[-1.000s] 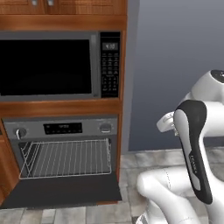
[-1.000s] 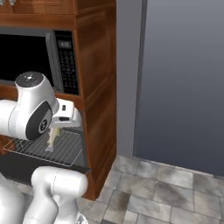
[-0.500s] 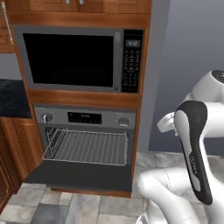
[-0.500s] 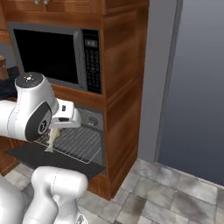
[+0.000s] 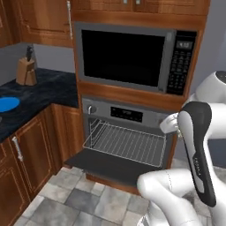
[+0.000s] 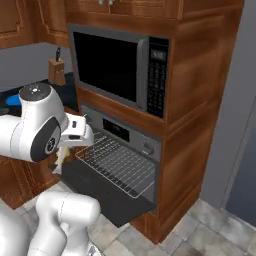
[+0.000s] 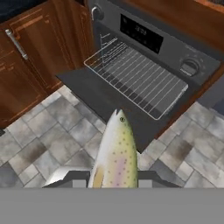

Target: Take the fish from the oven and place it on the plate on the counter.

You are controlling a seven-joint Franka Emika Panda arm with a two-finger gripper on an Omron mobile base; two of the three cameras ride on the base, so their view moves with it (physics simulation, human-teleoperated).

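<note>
The fish (image 7: 116, 155) hangs between the jaws, its tail end hidden down between them and its head pointing out away from the hand, over the grey tiled floor (image 7: 52, 140) in front of the open oven (image 7: 144, 65). The jaws are part-way closed and clamped on it — the dark finger tips (image 7: 76, 183) sit close against either flank, with nothing else touched. Seen from the right base camera, the fish (image 6: 61, 157) dangles below the gripper (image 6: 67, 150), beside the arm's big white joint. It looks slim and pale, cream along the belly, greenish and speckled on the back, with a faint pink flush down its side and a small dark eye near the snout. Going left to right in the left base view: the blue plate (image 5: 8, 104) lies flat on the black bench (image 5: 39, 90), a knife block (image 5: 26, 73) stands further back by the wall, then the oven (image 5: 128, 132) with its door dropped flat and a wire rack (image 5: 126, 143) drawn out — the microwave (image 5: 137, 59) above it.
</note>
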